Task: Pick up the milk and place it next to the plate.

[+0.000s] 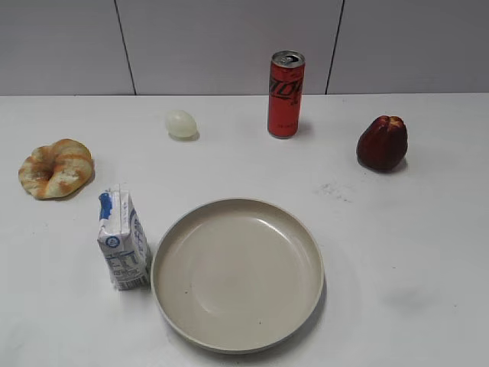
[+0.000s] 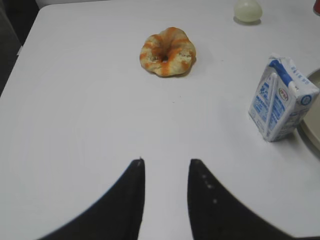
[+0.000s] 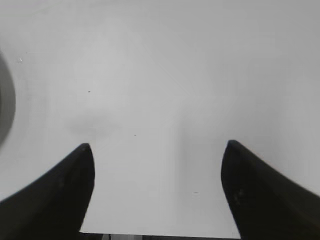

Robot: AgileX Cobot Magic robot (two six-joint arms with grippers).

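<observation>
Left gripper (image 2: 166, 167), jaws parted narrowly and empty, has the milk (image 2: 281, 98) at two o'clock, upright, just beside the plate (image 1: 237, 274) at its nine o'clock. Right gripper (image 3: 157, 150) gapes wide over bare table. Only the exterior view shows the whole plate

Soda can (image 1: 286, 94) — partial lettering, unreadable; milk (image 1: 122, 241) likewise.

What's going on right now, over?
Left gripper and right gripper open, empty. Milk upright beside the plate. Nothing in the way.
</observation>
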